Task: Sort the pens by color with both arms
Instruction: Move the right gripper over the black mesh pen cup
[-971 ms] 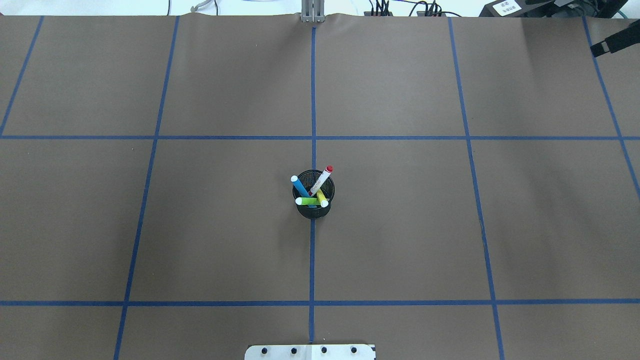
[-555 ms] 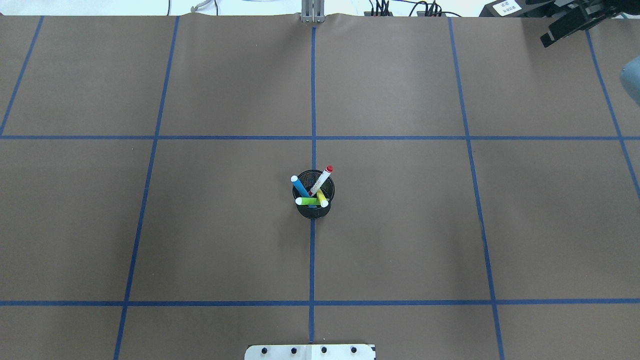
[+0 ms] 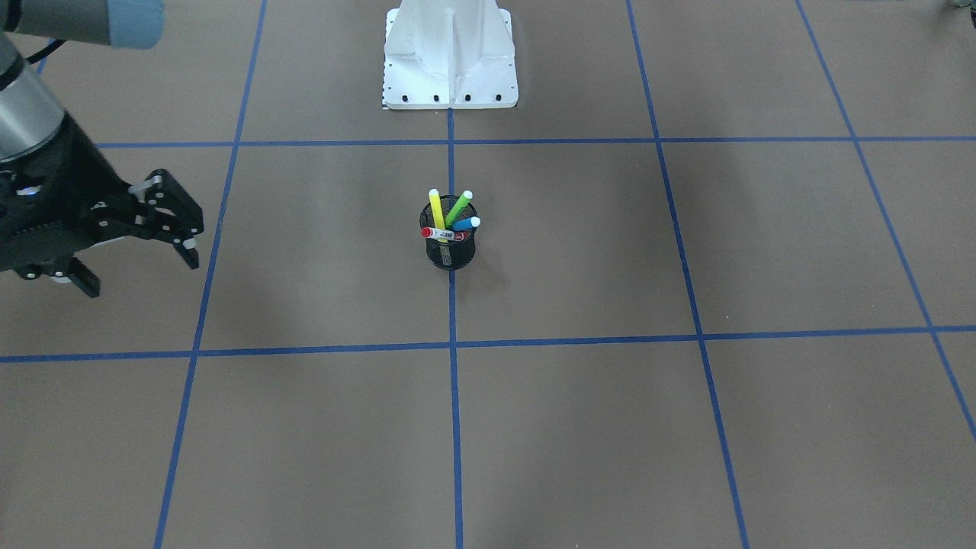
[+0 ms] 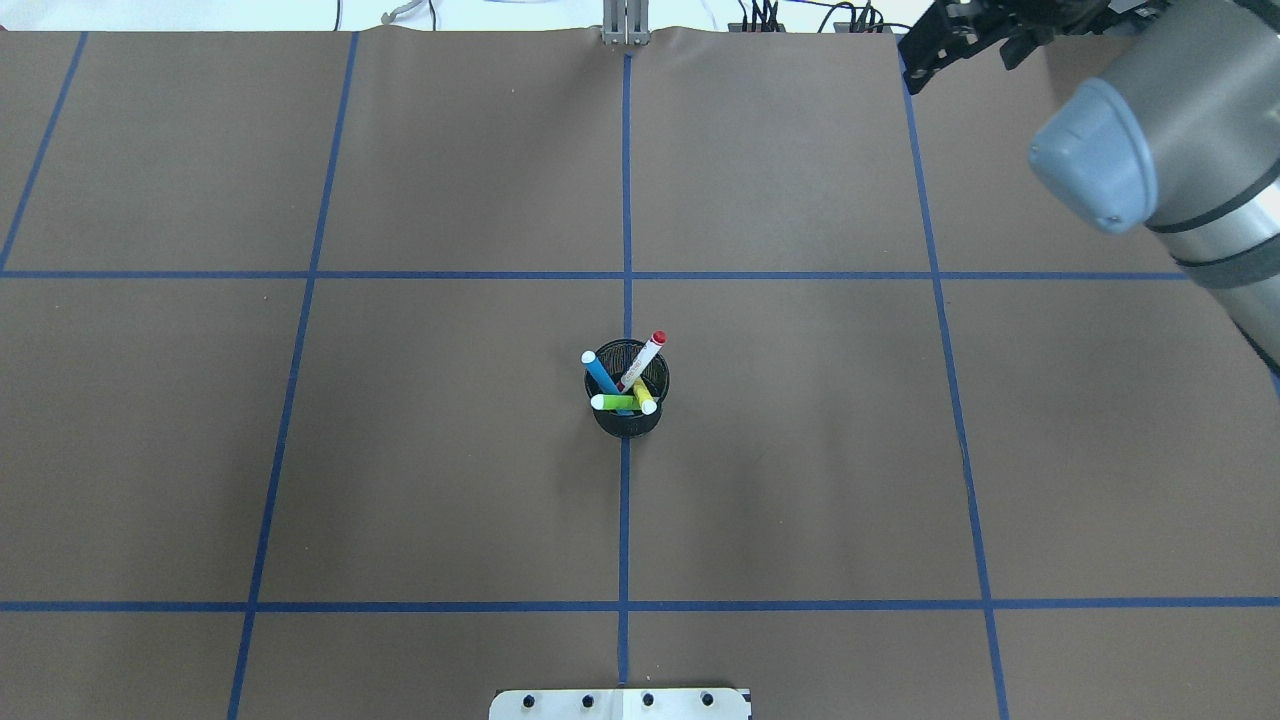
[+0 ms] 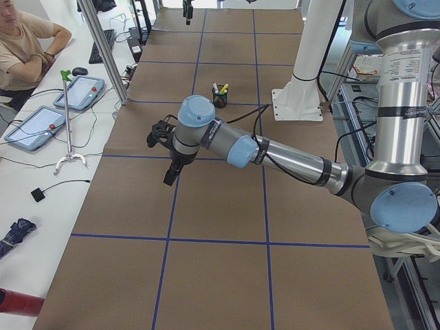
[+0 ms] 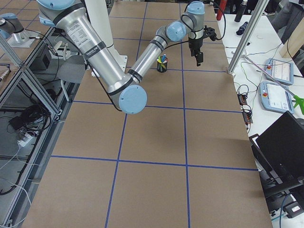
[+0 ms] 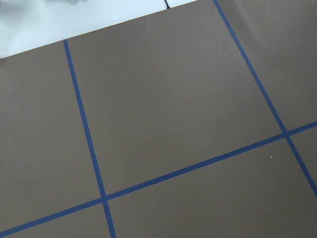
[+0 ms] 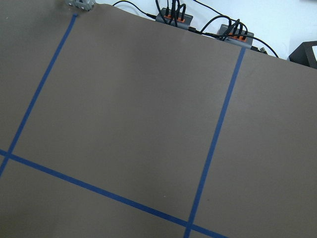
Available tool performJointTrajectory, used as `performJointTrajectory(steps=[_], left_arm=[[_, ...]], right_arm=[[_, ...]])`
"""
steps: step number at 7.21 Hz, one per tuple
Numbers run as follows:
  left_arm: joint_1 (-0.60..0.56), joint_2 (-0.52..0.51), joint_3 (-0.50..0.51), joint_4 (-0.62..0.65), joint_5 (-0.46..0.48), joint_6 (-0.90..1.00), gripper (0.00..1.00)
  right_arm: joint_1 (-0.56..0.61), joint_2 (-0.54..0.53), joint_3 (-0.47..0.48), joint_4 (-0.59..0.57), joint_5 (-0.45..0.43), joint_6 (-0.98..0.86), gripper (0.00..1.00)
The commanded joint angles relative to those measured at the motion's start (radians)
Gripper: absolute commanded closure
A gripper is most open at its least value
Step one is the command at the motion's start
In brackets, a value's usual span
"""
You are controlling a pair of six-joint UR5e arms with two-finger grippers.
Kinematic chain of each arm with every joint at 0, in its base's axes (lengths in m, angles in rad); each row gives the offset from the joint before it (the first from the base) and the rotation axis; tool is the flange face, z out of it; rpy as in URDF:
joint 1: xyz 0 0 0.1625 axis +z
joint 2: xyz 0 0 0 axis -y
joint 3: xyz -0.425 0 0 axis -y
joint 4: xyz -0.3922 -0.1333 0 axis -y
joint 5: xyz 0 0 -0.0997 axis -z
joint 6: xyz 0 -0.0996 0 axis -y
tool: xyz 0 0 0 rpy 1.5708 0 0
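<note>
Four pens stand in a black mesh cup (image 4: 628, 420) at the table's centre: blue (image 4: 600, 372), green (image 4: 610, 402), yellow (image 4: 643, 397) and a white one with a red cap (image 4: 647, 355). The front-facing view shows the cup (image 3: 450, 255) too. My right gripper (image 4: 962, 58) is open and empty above the far right of the table, well away from the cup; it also shows in the front-facing view (image 3: 137, 267). My left gripper (image 5: 159, 157) shows only in the exterior left view, far from the cup. It is open.
Blue tape lines (image 4: 625, 275) divide the brown table into squares. The white pedestal base (image 3: 450, 76) stands at the robot's edge. Cables and plugs (image 4: 760, 20) lie along the far edge. An operator (image 5: 24, 41) sits by tablets beside the table.
My right arm has swung in from the right edge, and its gripper has moved left along the far edge. The pens and the cup have not moved.
</note>
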Motion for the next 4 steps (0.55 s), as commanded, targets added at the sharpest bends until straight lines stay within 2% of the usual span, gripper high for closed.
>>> performJointTrajectory(steps=[1,2,4], left_arm=[[0.001,0.006,0.001,0.003,0.002,0.000,0.00],[0.000,0.008,0.007,0.003,0.002,0.000,0.00],[0.001,0.009,0.009,0.003,0.003,0.000,0.00]], right_arm=[[-0.106,0.194,-0.095,-0.132,-0.045,0.128,0.02],[-0.152,0.316,-0.244,-0.132,-0.047,0.220,0.02],[-0.227,0.563,-0.549,-0.132,-0.064,0.258,0.01]])
